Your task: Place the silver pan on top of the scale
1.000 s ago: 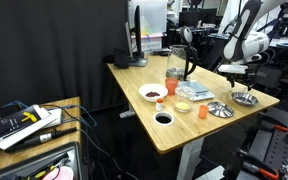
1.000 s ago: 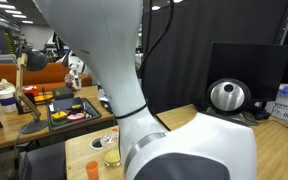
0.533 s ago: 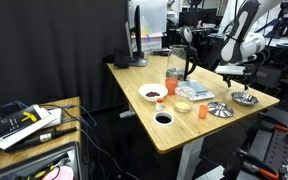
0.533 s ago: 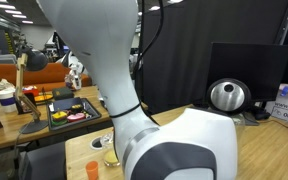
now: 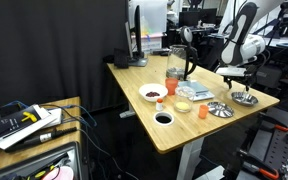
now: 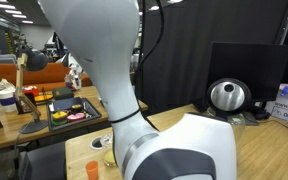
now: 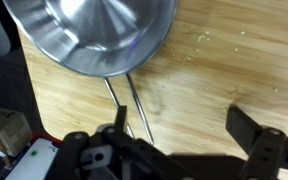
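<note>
The silver pan (image 5: 244,98) sits near the far right edge of the wooden table (image 5: 144,125). In the wrist view it (image 7: 94,35) fills the top left, and its thin wire handle (image 7: 134,100) runs toward my fingers. The scale (image 5: 196,92) is a pale flat slab left of the pan, with nothing on it. My gripper (image 5: 238,77) hangs beside the pan. In the wrist view the gripper (image 7: 184,125) is open and empty over bare wood, with the handle beside one finger. In an exterior view the arm's body (image 6: 99,35) hides the pan and the scale.
A flatter silver dish (image 5: 219,109) lies next to the pan. An orange cup (image 5: 202,107), a yellowish flat item (image 5: 184,105), a white bowl (image 5: 152,93) and a kettle (image 5: 181,60) stand around the scale. The table edge is just beyond the pan.
The arm has shifted slightly near the pan. The gripper stays open and the pan has not moved.
</note>
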